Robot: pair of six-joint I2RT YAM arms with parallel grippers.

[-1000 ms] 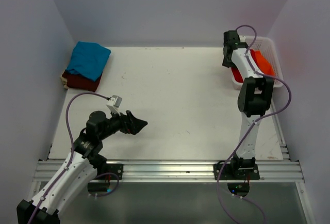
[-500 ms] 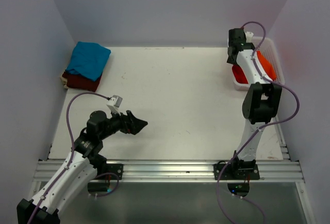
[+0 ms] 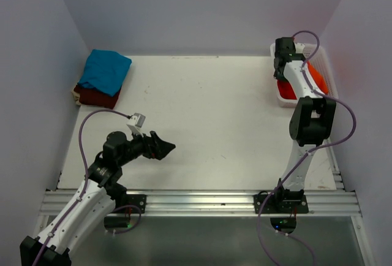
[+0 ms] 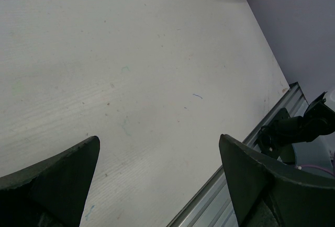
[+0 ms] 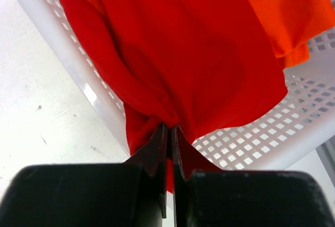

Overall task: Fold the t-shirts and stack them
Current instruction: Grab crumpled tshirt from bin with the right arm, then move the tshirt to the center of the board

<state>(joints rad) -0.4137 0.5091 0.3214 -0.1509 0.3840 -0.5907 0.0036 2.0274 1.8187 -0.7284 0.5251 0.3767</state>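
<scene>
The right gripper point(image 5: 168, 127) is pinching shut on a fold of the bright red cloth t-shirt point(image 5: 193, 70), apparently to lift it from the white plastic lattice basket point(image 5: 251, 143) at two o'clock; the left gripper point(image 4: 158, 138) is hovering wide open, empty.

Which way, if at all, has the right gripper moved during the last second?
Yes. In the top view the right gripper shifted right, toward the white basket, and is shut on the red t-shirt.
</scene>
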